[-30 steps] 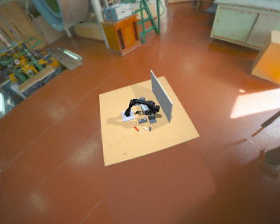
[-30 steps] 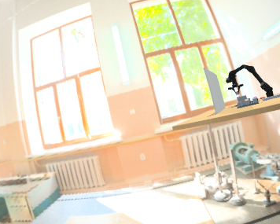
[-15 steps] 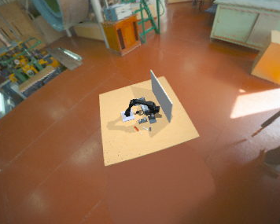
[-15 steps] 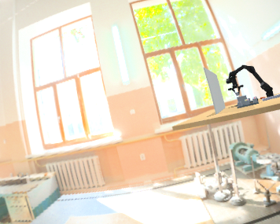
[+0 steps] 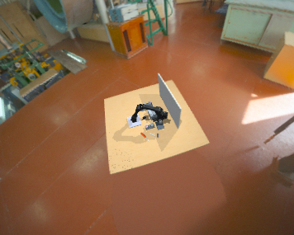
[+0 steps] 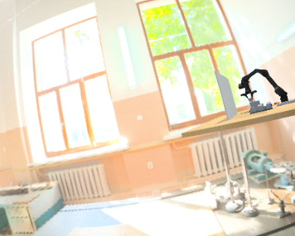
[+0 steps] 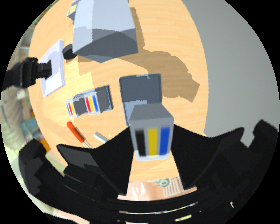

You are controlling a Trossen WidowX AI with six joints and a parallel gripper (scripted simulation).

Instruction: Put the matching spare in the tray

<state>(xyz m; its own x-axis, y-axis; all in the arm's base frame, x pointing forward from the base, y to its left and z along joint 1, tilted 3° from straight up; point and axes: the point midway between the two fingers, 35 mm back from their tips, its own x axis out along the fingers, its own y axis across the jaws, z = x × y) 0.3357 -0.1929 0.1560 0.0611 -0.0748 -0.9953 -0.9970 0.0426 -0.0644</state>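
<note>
My gripper is shut on a grey block with black, yellow and blue stripes. The block is held above the table; in the wrist view it overlaps the near edge of a dark grey square tray. A low rack left of the tray holds spares with coloured stripes, red, yellow and blue among them. A large grey housing stands beyond. A small piece with coloured marks shows at its far left edge, too small to read.
A tall grey panel stands along one side of the wooden table. The arm's base rises from a white plate. A red-orange stick and a short white stick lie near the rack.
</note>
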